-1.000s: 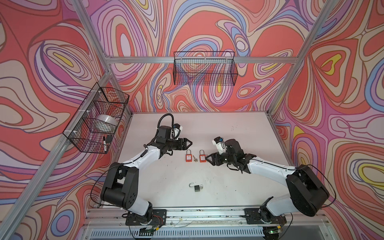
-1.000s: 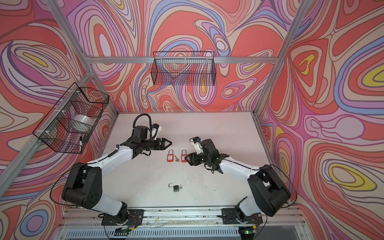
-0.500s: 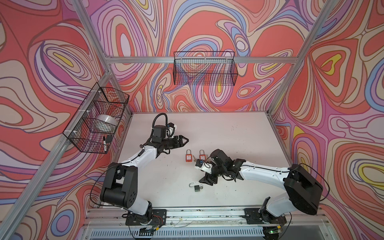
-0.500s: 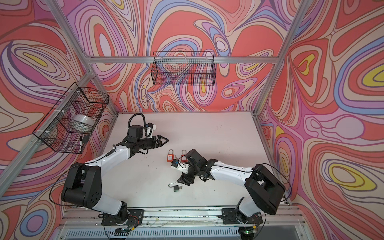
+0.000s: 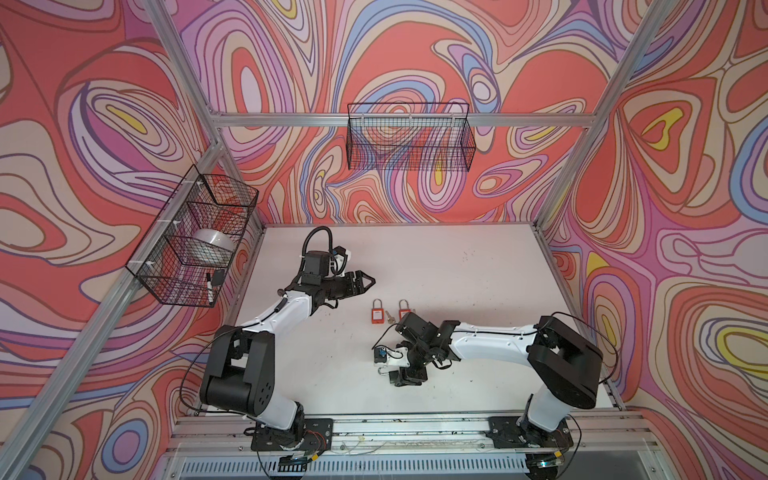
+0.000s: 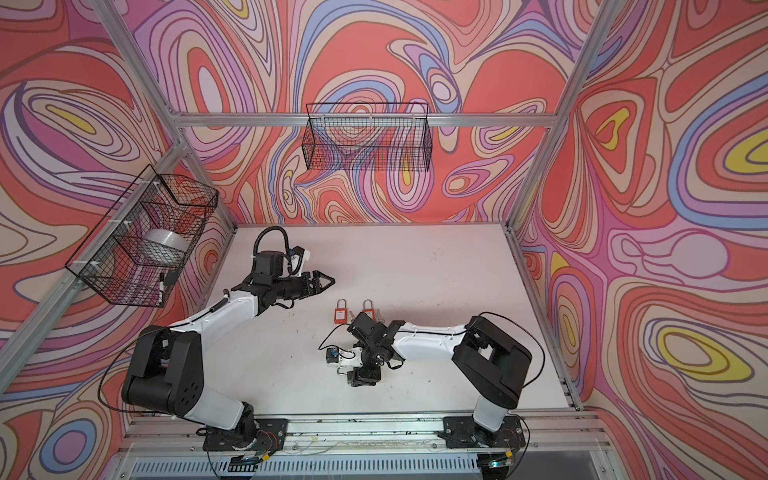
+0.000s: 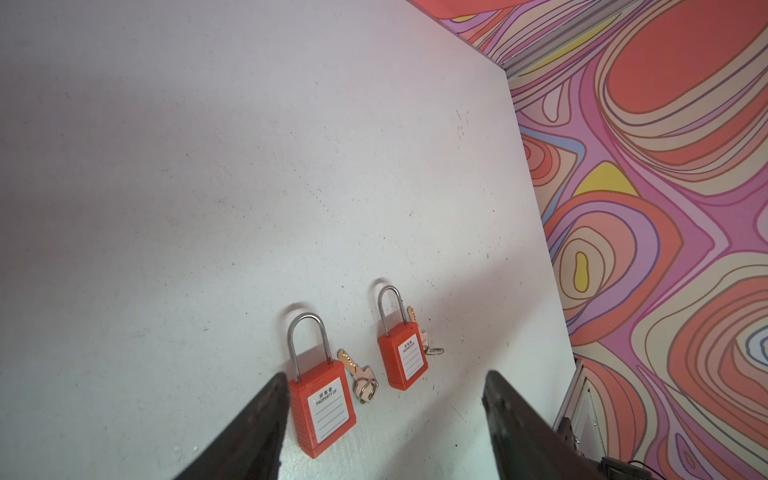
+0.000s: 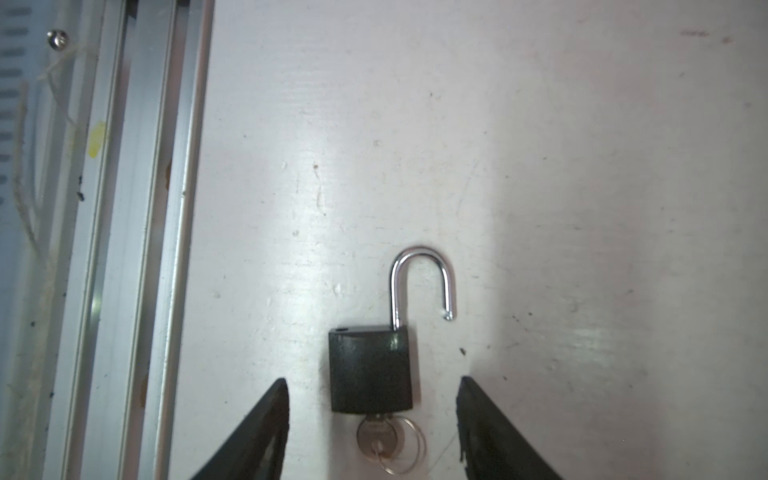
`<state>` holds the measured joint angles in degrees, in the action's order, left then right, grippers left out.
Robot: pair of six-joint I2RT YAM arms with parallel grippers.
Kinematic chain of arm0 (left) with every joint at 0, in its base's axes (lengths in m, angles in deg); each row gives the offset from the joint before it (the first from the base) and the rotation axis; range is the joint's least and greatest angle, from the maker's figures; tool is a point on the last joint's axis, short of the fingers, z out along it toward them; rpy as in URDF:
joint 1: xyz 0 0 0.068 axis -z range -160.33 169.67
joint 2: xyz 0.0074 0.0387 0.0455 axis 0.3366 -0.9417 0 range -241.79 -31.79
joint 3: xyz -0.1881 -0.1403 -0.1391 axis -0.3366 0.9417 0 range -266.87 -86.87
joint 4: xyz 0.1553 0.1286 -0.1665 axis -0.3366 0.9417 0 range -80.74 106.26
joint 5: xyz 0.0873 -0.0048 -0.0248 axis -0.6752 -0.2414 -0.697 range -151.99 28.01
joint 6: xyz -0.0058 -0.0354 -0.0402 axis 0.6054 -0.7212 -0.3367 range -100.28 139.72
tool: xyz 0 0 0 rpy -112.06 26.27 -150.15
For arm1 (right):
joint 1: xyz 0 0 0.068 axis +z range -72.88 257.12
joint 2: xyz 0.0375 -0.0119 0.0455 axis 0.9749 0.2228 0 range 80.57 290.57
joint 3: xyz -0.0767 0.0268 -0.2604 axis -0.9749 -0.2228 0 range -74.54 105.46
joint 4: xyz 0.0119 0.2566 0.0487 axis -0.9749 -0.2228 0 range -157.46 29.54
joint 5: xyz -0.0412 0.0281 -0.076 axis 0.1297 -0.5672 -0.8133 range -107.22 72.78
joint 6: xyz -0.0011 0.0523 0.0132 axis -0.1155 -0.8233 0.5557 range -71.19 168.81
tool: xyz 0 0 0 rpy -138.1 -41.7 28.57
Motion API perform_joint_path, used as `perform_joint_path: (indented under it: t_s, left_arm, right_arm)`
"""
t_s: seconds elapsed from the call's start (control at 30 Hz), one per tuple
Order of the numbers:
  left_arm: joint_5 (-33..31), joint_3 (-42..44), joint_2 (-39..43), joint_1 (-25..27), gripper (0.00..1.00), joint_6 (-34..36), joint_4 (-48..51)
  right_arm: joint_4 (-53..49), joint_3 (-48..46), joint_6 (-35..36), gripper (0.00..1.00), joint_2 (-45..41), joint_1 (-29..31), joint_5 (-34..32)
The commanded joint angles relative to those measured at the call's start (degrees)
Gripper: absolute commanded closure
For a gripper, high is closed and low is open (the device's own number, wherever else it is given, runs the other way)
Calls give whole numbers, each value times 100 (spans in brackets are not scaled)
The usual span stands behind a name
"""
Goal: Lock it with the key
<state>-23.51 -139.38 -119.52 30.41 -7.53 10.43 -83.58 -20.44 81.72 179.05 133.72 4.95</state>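
Black metal is the target here: a black padlock (image 8: 370,374) lies flat on the white counter (image 8: 540,166) near the aluminium front rail (image 8: 137,249). Its silver shackle (image 8: 419,274) is popped up and swung away from its socket, and a silver key (image 8: 376,442) on a wire ring sits in the base. The right jaws are spread open and empty, one on each side of the lock body and clear of it. The left jaws, open and holding nothing too, hover well apart from all that, above a red plastic padlock (image 7: 324,409) and its twin (image 7: 404,361), each with a loose key beside it. Now the danger list! If the right jaws squeeze off-centre, the body could spin or skid on that smooth counter. The key pokes out towards the wrist, so a low pinch might catch the ring and tug the key crooked. And the free end of the shackle points away from its hole. Pressed down before it is turned back, it would likely jam on the top of the body rather than click home.
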Motion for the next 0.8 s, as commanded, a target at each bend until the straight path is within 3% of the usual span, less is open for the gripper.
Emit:
perform_joint_path:
  t_s: [0.0,0.33,0.6,0.77]
  left_arm:
    - [71,83,73,-55,25,37,178]
    - [72,57,83,-61,25,26,187]
    - [59,26,96,-64,25,44,274]
    - [71,-29,71,-63,25,57,301]
  right_arm:
    - [-191,146,137,38,139,82,-141]
    - [-47,232,41,51,477,258,-523]
    - [304,-37,179,73,339,343,-1109]
    - [411,-188,112,80,7,339,-1217]
